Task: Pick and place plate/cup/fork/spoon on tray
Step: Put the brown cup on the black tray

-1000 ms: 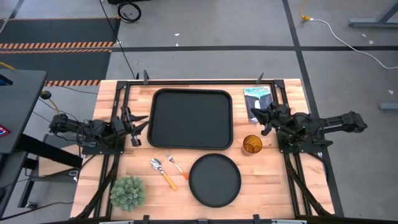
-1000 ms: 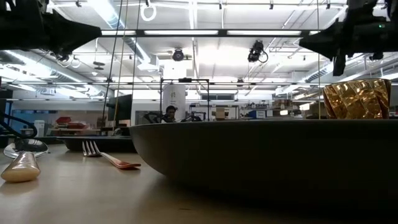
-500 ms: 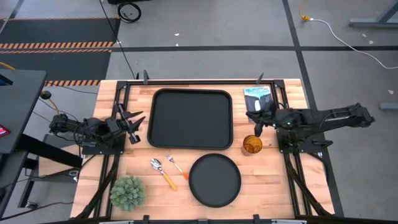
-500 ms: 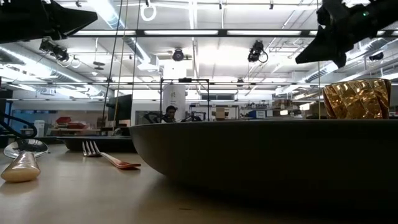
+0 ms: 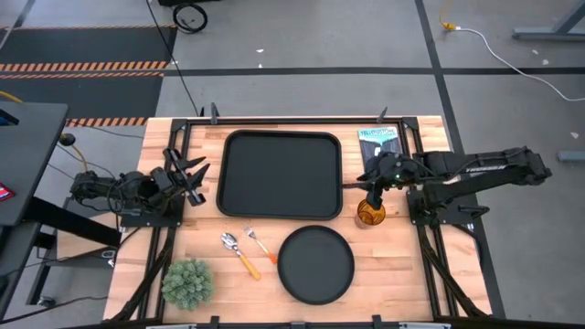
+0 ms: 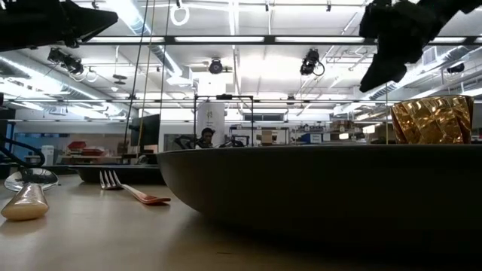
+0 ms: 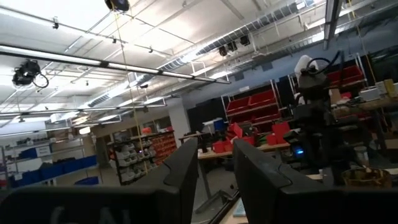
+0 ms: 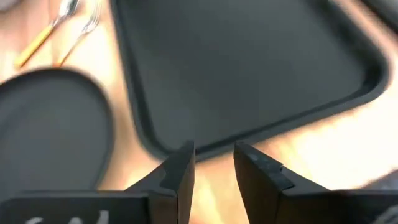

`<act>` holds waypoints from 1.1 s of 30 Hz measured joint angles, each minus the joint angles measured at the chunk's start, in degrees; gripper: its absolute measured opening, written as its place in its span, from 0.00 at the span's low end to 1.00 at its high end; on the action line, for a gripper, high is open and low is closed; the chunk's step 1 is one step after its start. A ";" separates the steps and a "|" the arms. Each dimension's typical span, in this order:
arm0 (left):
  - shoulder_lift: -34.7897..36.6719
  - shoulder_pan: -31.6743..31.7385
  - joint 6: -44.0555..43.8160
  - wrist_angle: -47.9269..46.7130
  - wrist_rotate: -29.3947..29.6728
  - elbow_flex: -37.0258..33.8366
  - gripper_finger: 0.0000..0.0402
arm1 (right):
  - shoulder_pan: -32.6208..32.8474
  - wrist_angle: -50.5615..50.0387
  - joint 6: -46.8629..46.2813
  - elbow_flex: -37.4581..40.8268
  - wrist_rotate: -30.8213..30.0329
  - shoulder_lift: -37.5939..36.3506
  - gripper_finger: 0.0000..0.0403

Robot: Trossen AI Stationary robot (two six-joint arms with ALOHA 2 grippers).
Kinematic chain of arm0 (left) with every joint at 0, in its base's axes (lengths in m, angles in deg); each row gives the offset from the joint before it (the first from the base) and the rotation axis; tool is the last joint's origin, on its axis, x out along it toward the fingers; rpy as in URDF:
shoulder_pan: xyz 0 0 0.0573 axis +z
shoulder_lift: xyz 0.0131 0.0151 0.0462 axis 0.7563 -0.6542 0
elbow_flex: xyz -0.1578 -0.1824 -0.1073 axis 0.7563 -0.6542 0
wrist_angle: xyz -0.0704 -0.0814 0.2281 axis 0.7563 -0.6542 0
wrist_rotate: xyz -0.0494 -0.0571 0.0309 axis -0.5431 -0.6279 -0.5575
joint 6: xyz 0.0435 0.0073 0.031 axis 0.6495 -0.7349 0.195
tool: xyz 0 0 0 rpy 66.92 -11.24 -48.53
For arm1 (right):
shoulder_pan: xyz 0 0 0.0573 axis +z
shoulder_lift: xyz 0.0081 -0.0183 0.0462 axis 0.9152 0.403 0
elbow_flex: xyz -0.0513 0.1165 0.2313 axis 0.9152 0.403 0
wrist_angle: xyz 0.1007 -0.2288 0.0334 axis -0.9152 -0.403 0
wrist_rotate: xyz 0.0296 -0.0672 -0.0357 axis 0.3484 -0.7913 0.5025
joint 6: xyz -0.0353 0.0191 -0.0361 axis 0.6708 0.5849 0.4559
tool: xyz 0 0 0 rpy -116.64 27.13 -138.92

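The right pincer, fingers narrowly apart and holding nothing, hovers just above the cup, beside the tray. The left pincer waits, parted, at the tray's opposite side.

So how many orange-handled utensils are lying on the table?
2: the spoon and the fork, side by side just left of the plate, in front of the tray.

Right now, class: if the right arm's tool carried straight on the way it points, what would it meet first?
Probably the near rim of the large black rectangular tray, just ahead of the right tool; depth is uncertain.
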 joint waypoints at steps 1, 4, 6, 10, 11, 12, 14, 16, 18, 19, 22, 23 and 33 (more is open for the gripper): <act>0.00 0.04 -0.26 -0.01 0.00 0.00 0.27 | -0.27 -1.64 -0.02 -1.00 1.11 0.98 0.30; -0.01 0.06 -0.81 0.01 0.00 0.00 0.27 | -0.67 -6.53 -0.03 -4.16 3.94 4.36 0.30; -0.01 0.06 -0.85 0.01 0.00 0.00 0.27 | -0.72 -9.61 0.55 -6.25 5.14 6.71 0.30; -0.02 0.06 -0.79 0.01 0.00 0.00 0.27 | -0.61 -12.58 3.19 -9.25 6.51 10.93 0.30; 0.00 0.06 -0.79 0.01 0.00 0.00 0.27 | -0.61 -13.01 4.14 -9.82 7.40 11.92 0.30; -0.02 0.06 -0.79 0.01 0.00 0.00 0.27 | -0.61 -13.43 5.28 -10.45 8.56 12.86 0.30; 0.00 0.06 -0.77 0.00 0.00 0.00 0.27 | -0.59 -14.70 6.82 -11.42 10.56 14.40 0.31; -0.01 0.06 -0.75 -0.01 0.00 0.00 0.27 | -0.59 -16.38 7.55 -12.51 11.76 15.96 0.31; 0.00 0.06 -0.75 -0.01 0.00 0.00 0.27 | -0.57 -19.41 7.76 -13.66 11.78 17.51 0.31; -0.01 0.06 -0.75 -0.01 0.00 0.00 0.27 | -0.58 -21.12 7.88 -14.29 11.76 18.32 0.31; -0.01 0.06 -0.71 -0.01 0.00 0.02 0.27 | -0.59 -24.37 8.04 -15.86 11.72 20.78 0.31; -0.01 0.06 -0.69 -0.01 0.00 0.00 0.27 | -0.59 -25.19 8.10 -16.32 11.75 21.58 0.31; 0.00 0.06 -0.60 -0.01 0.00 0.00 0.27 | 0.68 -30.00 8.73 -19.61 11.78 26.30 0.31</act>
